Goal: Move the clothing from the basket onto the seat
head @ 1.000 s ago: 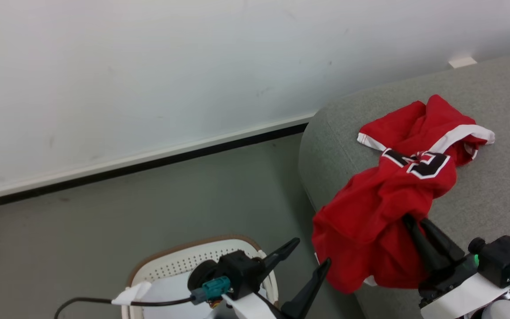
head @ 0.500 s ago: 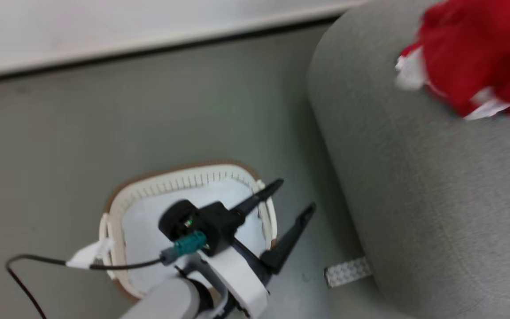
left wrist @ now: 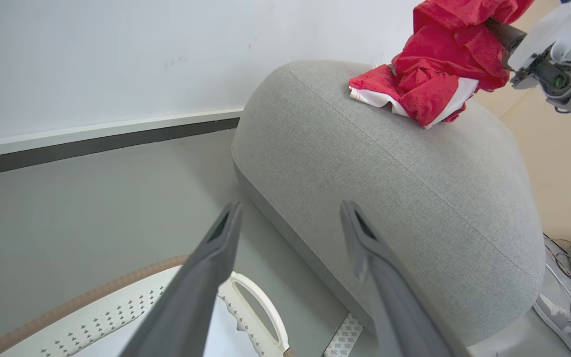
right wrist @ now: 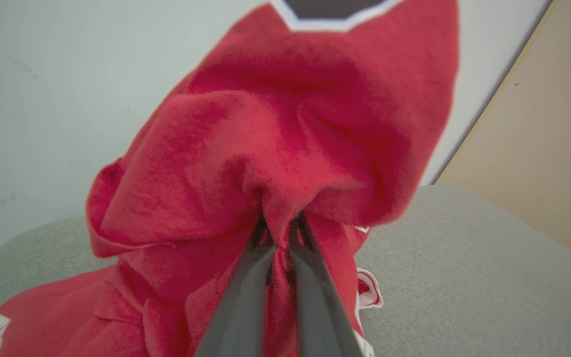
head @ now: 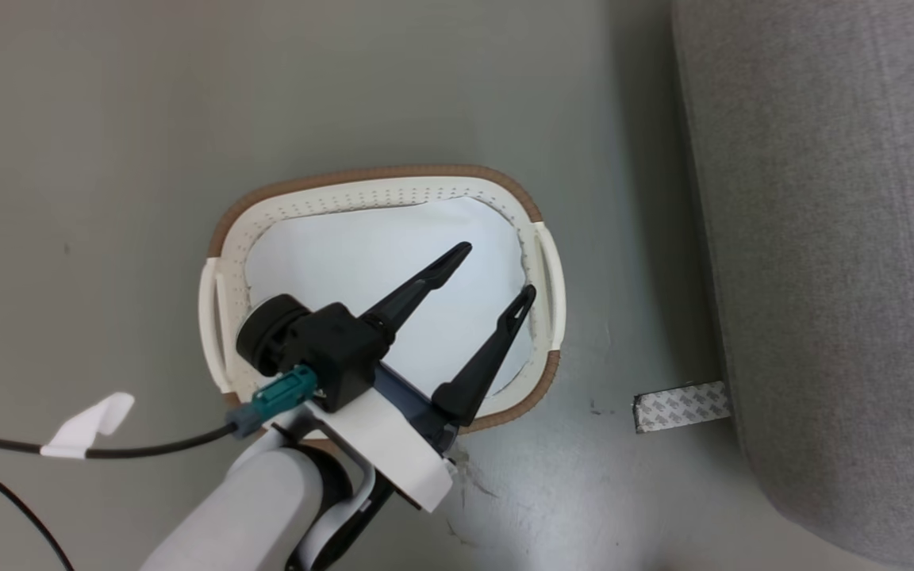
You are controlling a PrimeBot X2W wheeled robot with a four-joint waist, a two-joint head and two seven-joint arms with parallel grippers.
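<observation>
Grey seat (head: 838, 238) is filling the head view's 3 o'clock side, basket (head: 540, 262) sitting on the floor at its 9 o'clock. Clothing (left wrist: 434, 74) is touching the seat top, right tool (right wrist: 279, 225) clamping a fold. Left tool (head: 497, 270) is hovering over the basket, fingers apart.

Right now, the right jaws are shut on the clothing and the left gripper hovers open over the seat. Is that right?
No: the head view shows the left gripper open over the basket, not the seat. The rest holds.

Red clothing (left wrist: 429, 79) bunched on grey seat (left wrist: 414, 198)
</observation>
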